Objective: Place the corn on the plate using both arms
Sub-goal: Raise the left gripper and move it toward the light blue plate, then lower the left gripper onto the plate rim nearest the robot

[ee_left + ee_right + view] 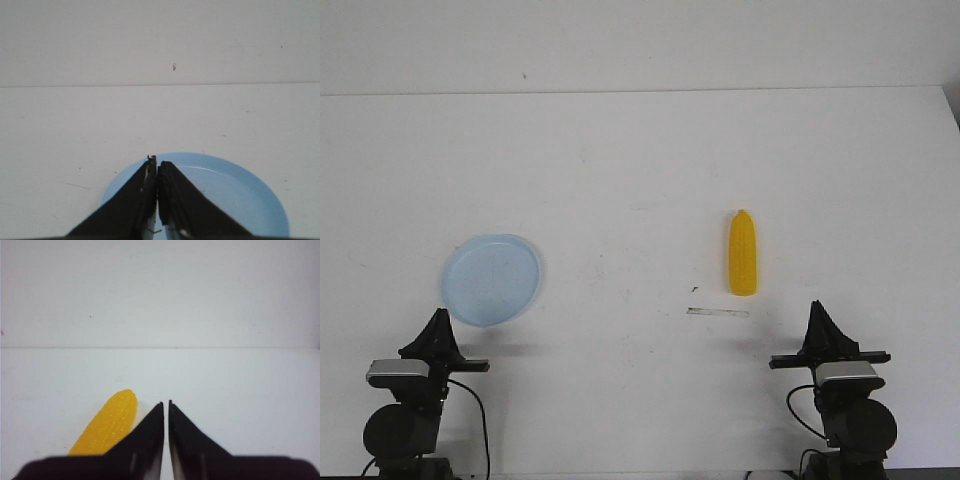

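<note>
- The left gripper (439, 318) sits low at the near edge of the white table (640, 180), its two black fingers (135, 200) pressed together to a single point, with nothing between them.
- The right gripper (817, 310) sits at the same near edge on the opposite side, its fingers (187, 437) drawn together with only a thin slit of table showing between the tips, and nothing held.
- The plate (491, 278), round, shallow and pale blue, lies flat just ahead of the left gripper; in the left wrist view the closed fingertips overlap the far rim of the plate (235, 190), though the pictures do not show whether they touch it.
- The corn (743, 253), bright yellow-orange, lies flat on the table ahead of the right gripper and a little toward the left arm's side, its blunt tip pointing away from the robot.
- In the right wrist view the corn (107, 425) lies just beside the closed fingertips, apart from them, with its near end hidden behind the gripper body.
- The corn and plate lie well apart, bare table between them.
- A thin pale strip (717, 313) lies on the table near the corn's near end, between it and the right gripper.
</note>
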### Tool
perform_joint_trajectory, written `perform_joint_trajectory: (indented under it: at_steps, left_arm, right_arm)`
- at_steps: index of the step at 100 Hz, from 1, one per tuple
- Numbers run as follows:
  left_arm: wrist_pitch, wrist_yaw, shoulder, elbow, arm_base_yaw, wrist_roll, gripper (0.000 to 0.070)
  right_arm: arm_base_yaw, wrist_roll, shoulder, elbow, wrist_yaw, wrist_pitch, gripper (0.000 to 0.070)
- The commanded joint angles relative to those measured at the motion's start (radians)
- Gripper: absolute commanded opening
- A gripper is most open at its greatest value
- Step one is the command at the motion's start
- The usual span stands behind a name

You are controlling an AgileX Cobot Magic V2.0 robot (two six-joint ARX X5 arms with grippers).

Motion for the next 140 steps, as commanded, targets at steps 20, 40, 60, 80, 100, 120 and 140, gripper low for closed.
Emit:
perform_joint_trajectory:
  at_steps: [20,40,60,80,100,120,140]
  left_arm:
    - [0.013,-0.002,-0.002,-0.021,0.000,-0.001,0.0002]
    - [0.053,-0.004,-0.002,-0.016,0.000,-0.003,0.0002]
    - [0.040,-0.074,0.008,0.072,0.000,-0.004,0.0002]
    - [-0.108,-0.111,0.125,0.290,0.000,-0.003,0.0002]
    - [-0.230,-0.112,0.368,0.533,0.000,0.026,0.0002]
    - [-0.296,-0.112,0.636,0.703,0.000,0.034,0.0002]
    - [-0.481,-0.111,0.883,0.854,0.000,0.006,0.0002]
  right_arm:
    - [0.003,-0.005,0.000,-0.001,0.000,0.010,0.0015]
    - [0.003,-0.005,0.000,-0.001,0.000,0.010,0.0015]
    - [0.003,-0.005,0.000,-0.001,0.000,0.010,0.0015]
    - [0.003,-0.005,0.000,-0.001,0.000,0.010,0.0015]
    - [0.003,-0.005,0.000,-0.001,0.000,0.011,0.0015]
    - [0.003,-0.005,0.000,-0.001,0.000,0.010,0.0015]
    - [0.003,-0.005,0.000,-0.001,0.000,0.011,0.0014]
